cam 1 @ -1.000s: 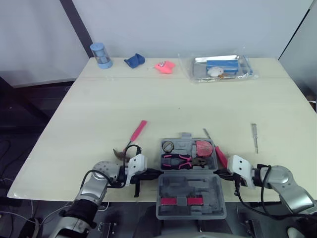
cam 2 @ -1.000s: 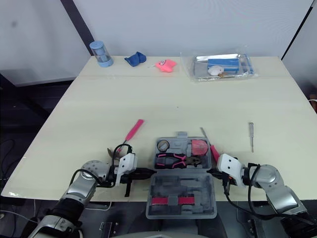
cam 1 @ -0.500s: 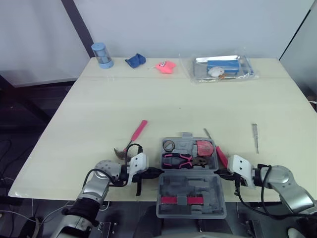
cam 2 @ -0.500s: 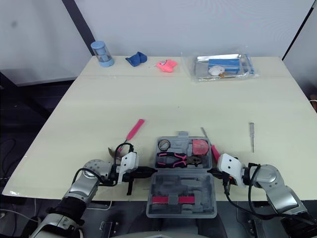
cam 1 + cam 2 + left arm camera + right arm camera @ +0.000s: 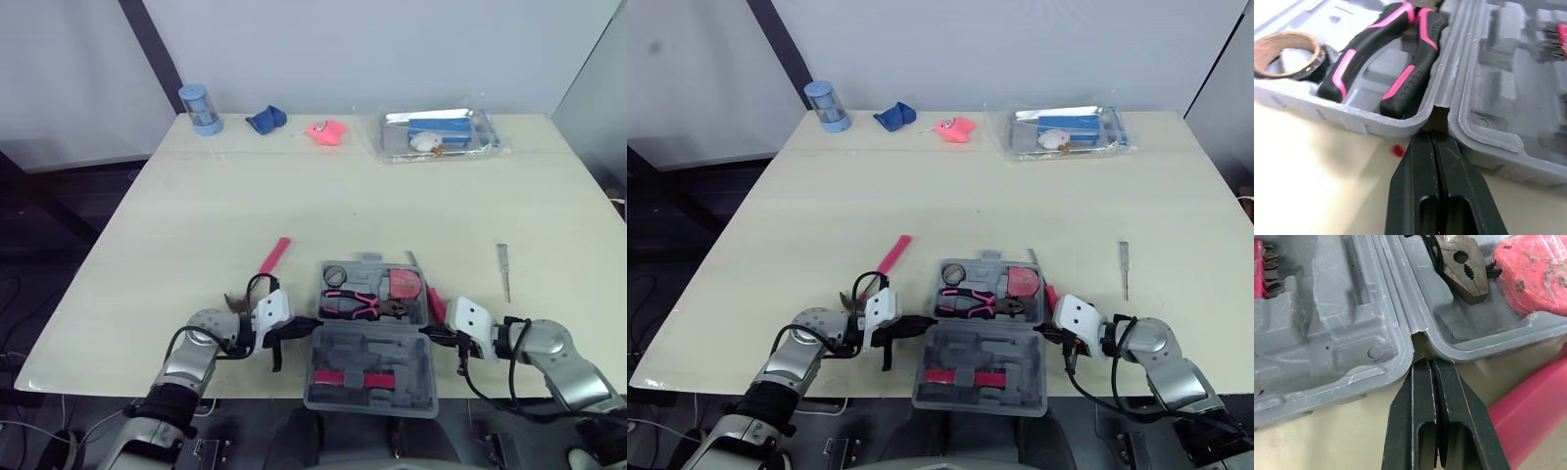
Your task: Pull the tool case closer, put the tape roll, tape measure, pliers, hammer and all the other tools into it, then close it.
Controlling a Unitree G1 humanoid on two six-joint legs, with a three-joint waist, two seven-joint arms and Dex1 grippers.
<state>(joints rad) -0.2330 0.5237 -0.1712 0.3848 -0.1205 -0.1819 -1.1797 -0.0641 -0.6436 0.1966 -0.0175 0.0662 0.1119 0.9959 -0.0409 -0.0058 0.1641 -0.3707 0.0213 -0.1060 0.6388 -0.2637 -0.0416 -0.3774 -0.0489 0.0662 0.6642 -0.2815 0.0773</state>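
The grey tool case (image 5: 368, 262) lies open near the table's front edge. Its lid half (image 5: 367, 367) reaches out past the edge. The tray half holds a tape roll (image 5: 336, 276), pink-and-black pliers (image 5: 367, 305) and a pink tape measure (image 5: 404, 285). My left gripper (image 5: 299, 325) is shut, its tip (image 5: 1431, 139) at the hinge gap on the case's left side. My right gripper (image 5: 431, 333) is shut too, its tip (image 5: 1431, 363) at the hinge on the right side. A pink-handled tool (image 5: 274, 256) lies left of the case. Another pink-handled tool (image 5: 434, 305) lies against its right side. A small screwdriver (image 5: 503, 271) lies further right.
Along the table's far side stand a blue cylinder (image 5: 200, 109), a blue cloth (image 5: 265, 119), a pink object (image 5: 326, 131) and a clear bag of items (image 5: 438, 134). The wide middle of the table (image 5: 323, 196) is bare.
The case has slid a little away from the front edge and its lid half still lies open. Both shut grippers have moved forward with it at the hinge.
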